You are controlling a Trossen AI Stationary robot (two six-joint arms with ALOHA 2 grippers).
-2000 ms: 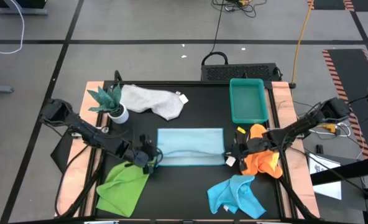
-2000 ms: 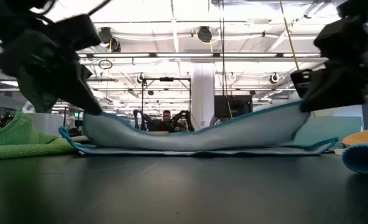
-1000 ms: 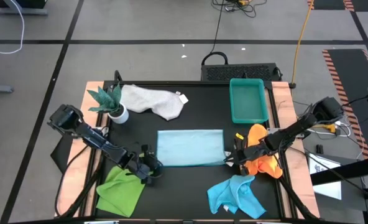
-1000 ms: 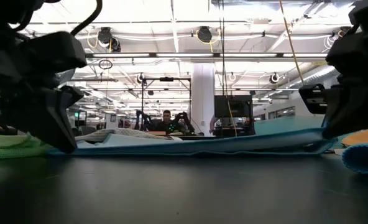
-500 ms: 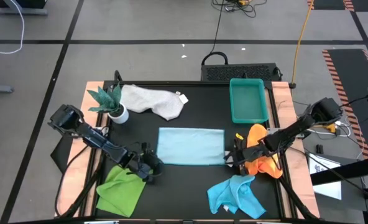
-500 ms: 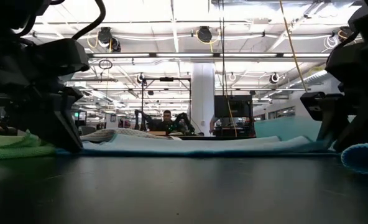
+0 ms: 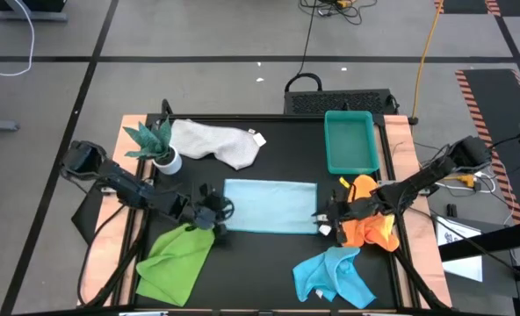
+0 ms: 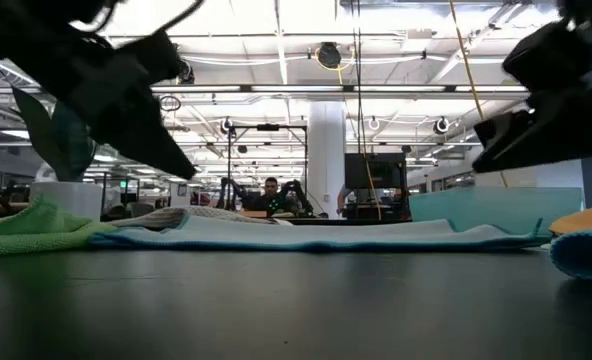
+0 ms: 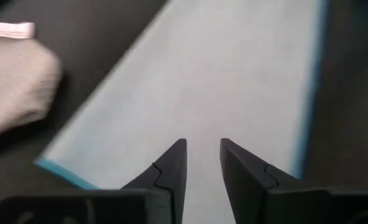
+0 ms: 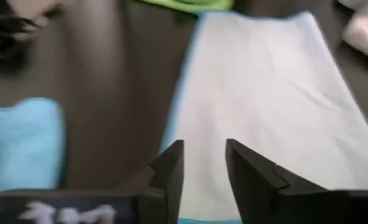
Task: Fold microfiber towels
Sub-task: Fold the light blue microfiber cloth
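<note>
The flat, folded pale blue microfiber towel (image 7: 270, 205) is judged soft, light and limp, best pinched at its short-edge corners. The left gripper (image 7: 214, 211) and right gripper (image 7: 327, 216) are held at opposite ends, fingers slightly parted, nothing pinched.

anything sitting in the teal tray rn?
No. In the high view the teal plastic tray shows only its bare floor, and all five microfiber towels lie outside it on the black tabletop.

An open industrial lab: ceiling light strips (image 8: 276, 90), pillar (image 8: 326, 160), taped floor (image 7: 84, 79).

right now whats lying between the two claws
The folded pale blue towel, flat on the table; the high view shows the left claw and right claw at its ends.
</note>
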